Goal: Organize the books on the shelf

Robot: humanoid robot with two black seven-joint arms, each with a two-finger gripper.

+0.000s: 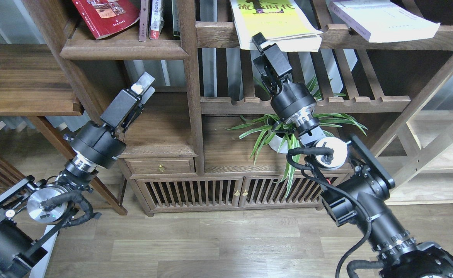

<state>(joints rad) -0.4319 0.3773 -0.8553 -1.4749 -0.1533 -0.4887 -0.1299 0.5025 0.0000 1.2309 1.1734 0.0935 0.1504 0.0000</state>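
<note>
The dark red book (104, 15) leans in the narrow top-left compartment on the shelf (122, 49), a solid dark plank. The yellow-green book (275, 21) lies flat on the upper slatted rack and overhangs its front rail. The thick white book (385, 19) lies flat further right on the same rack. My left gripper (143, 83) is well below the shelf, in front of the lower compartment, its fingers close together and empty. My right gripper (261, 41) is right at the underside of the yellow-green book's front edge. Its fingers are dark and hard to tell apart.
Thin books (151, 19) stand to the right of the red book. A lower slatted rack (327, 103) runs behind my right wrist, with a potted plant (280, 135) beneath it. A brass-knobbed drawer (160, 166) and slatted cabinet doors (195, 193) are below. A light wooden frame (431, 146) stands at right.
</note>
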